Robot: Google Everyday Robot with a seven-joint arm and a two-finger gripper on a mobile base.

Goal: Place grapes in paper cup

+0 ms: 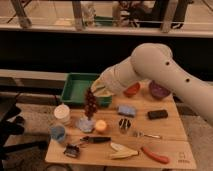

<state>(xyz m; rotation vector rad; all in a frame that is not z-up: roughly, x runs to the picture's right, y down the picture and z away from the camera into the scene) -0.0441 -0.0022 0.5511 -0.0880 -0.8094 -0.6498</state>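
Camera view: the end effector [98, 89] is seen clamped shut on the top of the dark reddish-purple bunch of grapes [91, 105]. The bunch is held aloft, long axis vertical, tip pointing down at the wooden surface [170, 132]. Pick-up is judged done; carrying and release into the short white paper cup [62, 114], standing near, are left.

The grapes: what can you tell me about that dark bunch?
The grapes are a dark reddish-purple bunch of small round berries, long and narrow, hanging upright from the robot's hand, which is shut on the top. They hang above the wooden table, in front of the green bin, lower end over a pale blue object; contact there is unclear. The white paper cup stands apart, further left in the picture.
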